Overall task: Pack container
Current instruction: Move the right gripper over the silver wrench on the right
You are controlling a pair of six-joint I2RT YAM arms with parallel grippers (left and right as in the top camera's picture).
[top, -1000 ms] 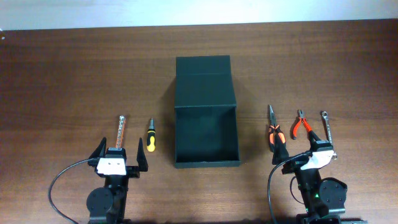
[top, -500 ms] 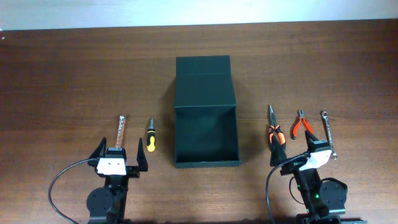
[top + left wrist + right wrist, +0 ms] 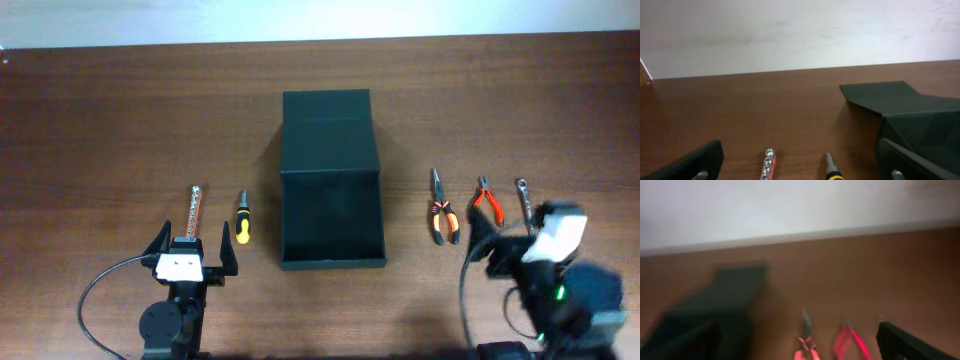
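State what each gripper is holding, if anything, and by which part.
Nothing is held: the left gripper and the right gripper are both open and empty.

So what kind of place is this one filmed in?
Most likely an indoor lab or workshop bench set up for robot trials: a brown wooden table against a plain white wall, with hand tools such as pliers and a screwdriver laid out beside an open dark container.
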